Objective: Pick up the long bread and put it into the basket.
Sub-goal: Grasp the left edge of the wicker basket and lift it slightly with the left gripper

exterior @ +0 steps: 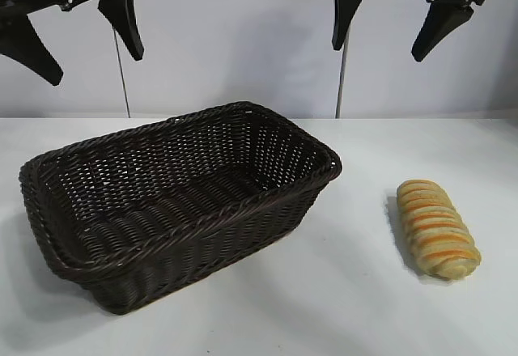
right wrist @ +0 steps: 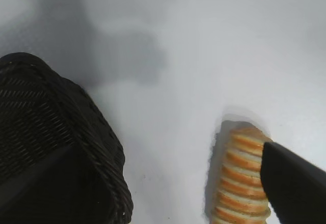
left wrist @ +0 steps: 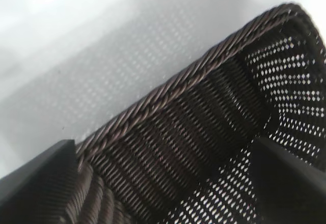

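While the long bread [exterior: 438, 229] lies flat on the white table [exterior: 340, 307], well to the right of the basket [exterior: 174, 202], we see nothing touching it. Its ridged orange-brown stripes run crosswise, and its long axis points roughly toward and away from the exterior camera. We find the basket, dark woven wicker with a braided rim, standing upright on the table's left half, turned at an angle, with nothing inside as far as we can see.

Our right end effector [exterior: 396, 20] hangs high above the table, over the space between basket and bread, its two fingers spread apart and gripping nothing. From its wrist view, the bread [right wrist: 242, 180] appears below, partly behind one finger [right wrist: 295, 188]. Our left end effector [exterior: 81, 32] hangs equally high over the basket's left end, fingers likewise apart; its wrist view looks down on the basket rim [left wrist: 178, 86], though somewhat blurred.
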